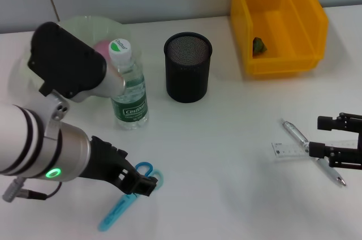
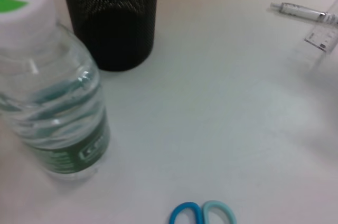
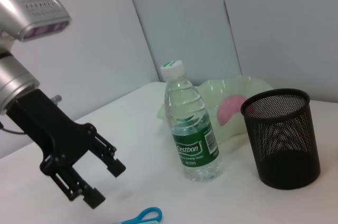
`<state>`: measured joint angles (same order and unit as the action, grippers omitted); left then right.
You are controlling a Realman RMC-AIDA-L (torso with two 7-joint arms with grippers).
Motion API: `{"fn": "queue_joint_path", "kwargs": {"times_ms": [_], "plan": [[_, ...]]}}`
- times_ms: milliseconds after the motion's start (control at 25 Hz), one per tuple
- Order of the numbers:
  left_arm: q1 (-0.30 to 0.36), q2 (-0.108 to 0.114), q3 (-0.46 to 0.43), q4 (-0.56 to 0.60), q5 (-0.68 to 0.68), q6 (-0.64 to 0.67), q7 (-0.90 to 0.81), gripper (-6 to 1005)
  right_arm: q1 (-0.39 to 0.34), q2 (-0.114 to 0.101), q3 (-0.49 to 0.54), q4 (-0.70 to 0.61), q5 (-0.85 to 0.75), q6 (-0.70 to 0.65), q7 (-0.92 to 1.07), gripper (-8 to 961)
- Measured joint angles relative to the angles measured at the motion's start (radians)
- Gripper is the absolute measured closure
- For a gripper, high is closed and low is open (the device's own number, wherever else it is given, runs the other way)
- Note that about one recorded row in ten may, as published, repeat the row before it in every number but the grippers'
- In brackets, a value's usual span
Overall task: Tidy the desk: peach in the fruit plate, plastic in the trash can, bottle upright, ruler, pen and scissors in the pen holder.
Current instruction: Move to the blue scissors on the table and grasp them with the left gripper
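Beside the holder (image 1: 188, 66), the yellow bin (image 1: 277, 19) has the plastic (image 1: 259, 46) in it, the plate (image 1: 85, 28) shows the peach (image 1: 103, 47), and the bottle (image 1: 128, 84) stands upright. Left gripper (image 1: 136, 182), fingers apart, hovers over the scissors (image 1: 129, 197) well in front of the holder; that looks like the step in hand: lower and pinch. Right gripper (image 1: 328, 136) sits over ruler (image 1: 288, 150) and pen (image 1: 313, 152), far right of the holder, fingers apart.

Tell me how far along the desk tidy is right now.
Done: bottle stands upright, peach lies in the fruit plate, and something green, probably the plastic, sits in the yellow bin. In hand: left claw is open over the blue scissors. Left: ruler and pen lie by the right claw; pen holder looks empty.
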<state>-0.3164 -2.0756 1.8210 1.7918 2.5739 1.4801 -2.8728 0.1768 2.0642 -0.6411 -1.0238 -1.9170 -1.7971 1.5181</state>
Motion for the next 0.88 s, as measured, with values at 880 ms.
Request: {"fn": "queue_joint_path", "kwargs": {"times_ms": [880], "plan": [[-0.008,-0.003,0.124,-0.098,0.063,-0.087,-0.006,216,0.004,0.001,0.000,0.009,-0.002,0.004,0.002,215]]}}
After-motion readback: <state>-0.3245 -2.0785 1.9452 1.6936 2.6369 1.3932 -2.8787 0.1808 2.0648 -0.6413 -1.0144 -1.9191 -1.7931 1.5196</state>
